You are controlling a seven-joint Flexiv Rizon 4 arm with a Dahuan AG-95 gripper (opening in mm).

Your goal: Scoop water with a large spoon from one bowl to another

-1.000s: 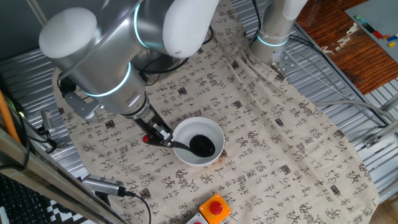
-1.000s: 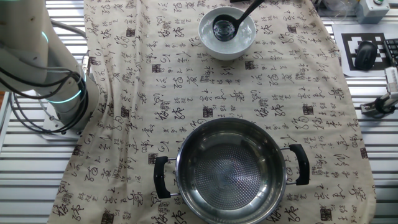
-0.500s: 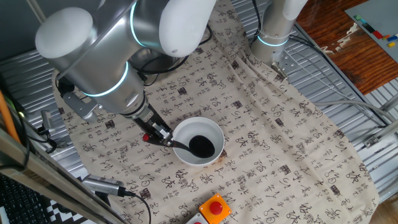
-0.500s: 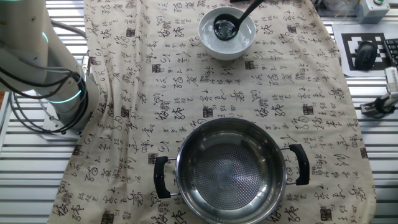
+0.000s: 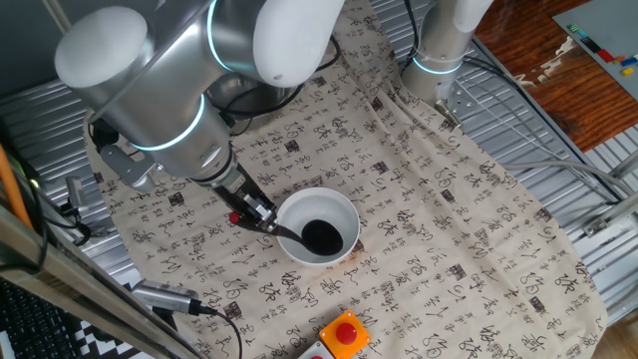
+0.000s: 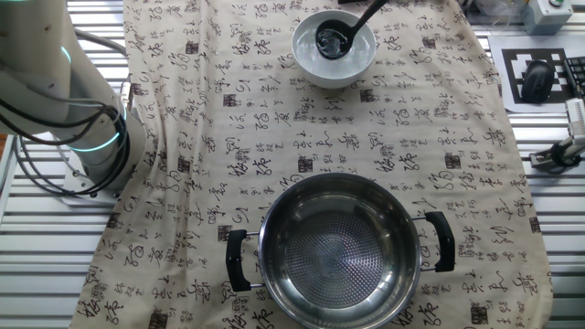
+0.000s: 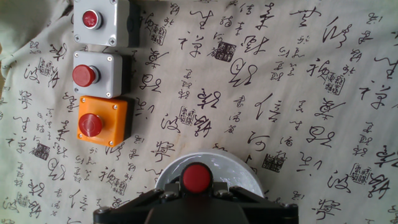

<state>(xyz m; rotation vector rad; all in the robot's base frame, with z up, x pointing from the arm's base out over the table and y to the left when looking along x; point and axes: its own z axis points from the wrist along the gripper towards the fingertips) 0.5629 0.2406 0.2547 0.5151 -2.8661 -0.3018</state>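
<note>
Black from scoop to stem, the large spoon (image 5: 299,234) lies tilted, its long axis running from the scoop low inside the white bowl (image 5: 337,208) up and leftward over the rim to the gripper (image 5: 255,217) in the one fixed view. In the other fixed view the handle climbs from the scoop (image 6: 330,39) toward the far right, out of the top of the picture. The scoop is deep and round, dark and glossy, sitting in the bowl's water; the handle is thin. Its red tip (image 7: 196,178) faces the hand view squarely, a round red cap above the bowl's rim (image 7: 168,175).

White, smooth and handleless, the bowl sits at the far end of the cloth-covered tabletop (image 6: 274,137) in the other fixed view, while the steel pot (image 6: 339,247) with two black side handles stands well apart at the near end, its dimpled floor shining.

Arm links slant down from the upper left in the one fixed view, the wrist angled so the fingers (image 5: 261,211) close on the handle near its red end, just left of the bowl. Three button boxes (image 7: 101,68) lie in a column on the cloth, to the left in the hand view.
</note>
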